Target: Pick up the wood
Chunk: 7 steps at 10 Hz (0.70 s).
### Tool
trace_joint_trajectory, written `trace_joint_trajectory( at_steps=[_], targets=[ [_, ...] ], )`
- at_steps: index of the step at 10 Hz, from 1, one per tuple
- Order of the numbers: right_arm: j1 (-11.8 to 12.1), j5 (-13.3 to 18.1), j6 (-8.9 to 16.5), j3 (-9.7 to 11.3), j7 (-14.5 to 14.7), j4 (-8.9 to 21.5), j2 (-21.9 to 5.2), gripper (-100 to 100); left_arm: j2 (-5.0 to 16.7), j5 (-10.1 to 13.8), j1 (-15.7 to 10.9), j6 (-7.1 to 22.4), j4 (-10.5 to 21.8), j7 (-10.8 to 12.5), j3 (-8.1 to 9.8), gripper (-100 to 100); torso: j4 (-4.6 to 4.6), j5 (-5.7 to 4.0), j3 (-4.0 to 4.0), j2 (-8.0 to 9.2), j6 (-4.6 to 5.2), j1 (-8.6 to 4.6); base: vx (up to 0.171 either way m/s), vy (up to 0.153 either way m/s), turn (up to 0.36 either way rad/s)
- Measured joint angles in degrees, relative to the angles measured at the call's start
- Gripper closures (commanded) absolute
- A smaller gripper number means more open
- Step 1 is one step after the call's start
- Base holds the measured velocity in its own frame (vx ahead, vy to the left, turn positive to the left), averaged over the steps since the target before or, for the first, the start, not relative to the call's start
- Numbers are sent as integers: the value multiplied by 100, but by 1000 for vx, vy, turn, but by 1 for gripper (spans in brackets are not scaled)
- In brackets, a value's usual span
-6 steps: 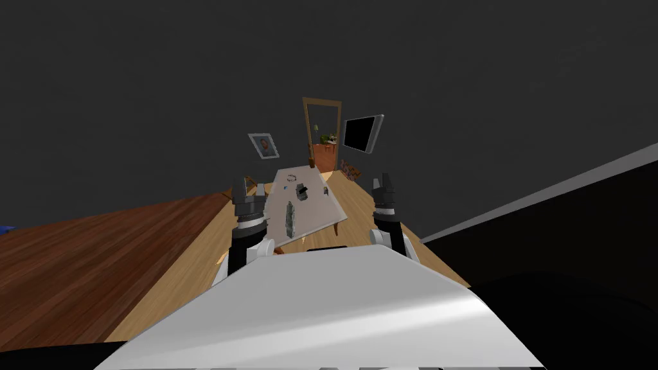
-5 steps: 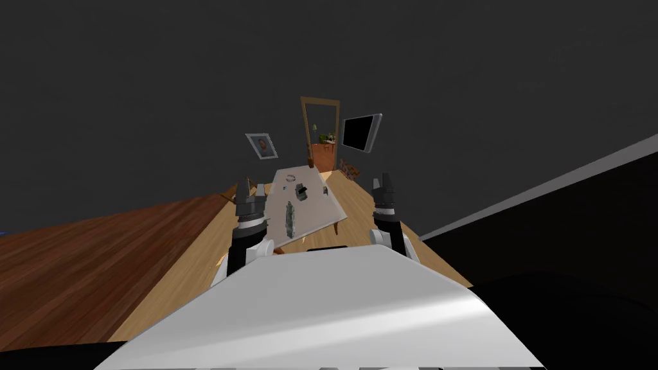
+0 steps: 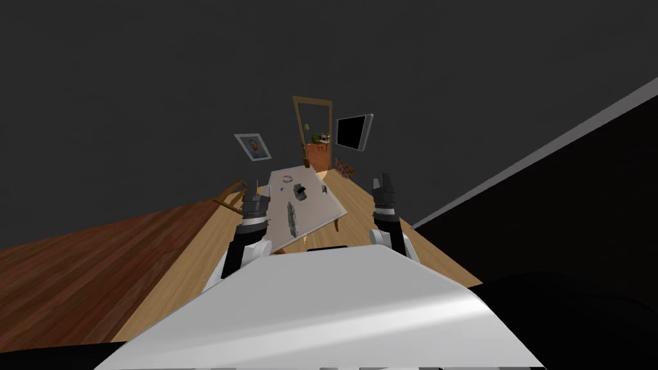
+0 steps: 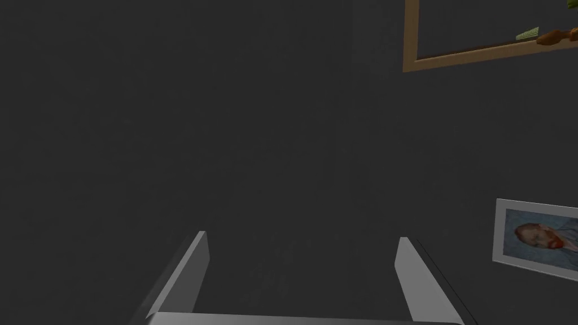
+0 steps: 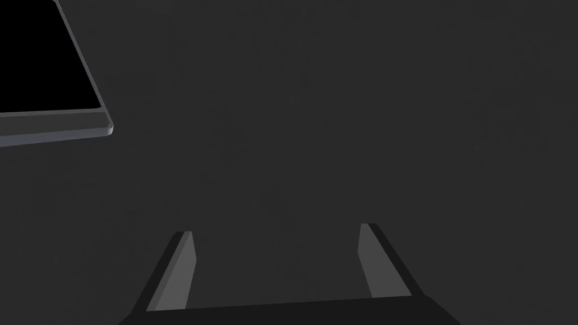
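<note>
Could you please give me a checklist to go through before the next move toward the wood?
1. Left hand open: ok.
2. Right hand open: ok.
3. Wood in sight, lying at the near end of the table: ok.
4. Left hand pointed at the wood: not ok, it faces the dark wall.
5. Wood apart from the dark object farther along: ok.
6. Wood within reach: cannot tell.

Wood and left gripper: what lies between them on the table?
In the head view, a bare strip of the pale table separates the left gripper from the wood; nothing stands in it.
</note>
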Motion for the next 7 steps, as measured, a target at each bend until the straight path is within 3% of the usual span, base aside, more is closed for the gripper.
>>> trace_joint_trajectory(
  at_steps=[6,7],
  targets=[
    [1,0,0,-1,0,0,0,0,874,892,-185,747,229,-253,-161,-100,-2,-2,-6,-12,-5,-11,-55,77,-191],
    [1,0,0,0,0,0,0,0,1039,1055,-197,829,282,-284,-205,-100,-3,-3,-8,-14,-1,-13,-73,77,-399]
  ],
)
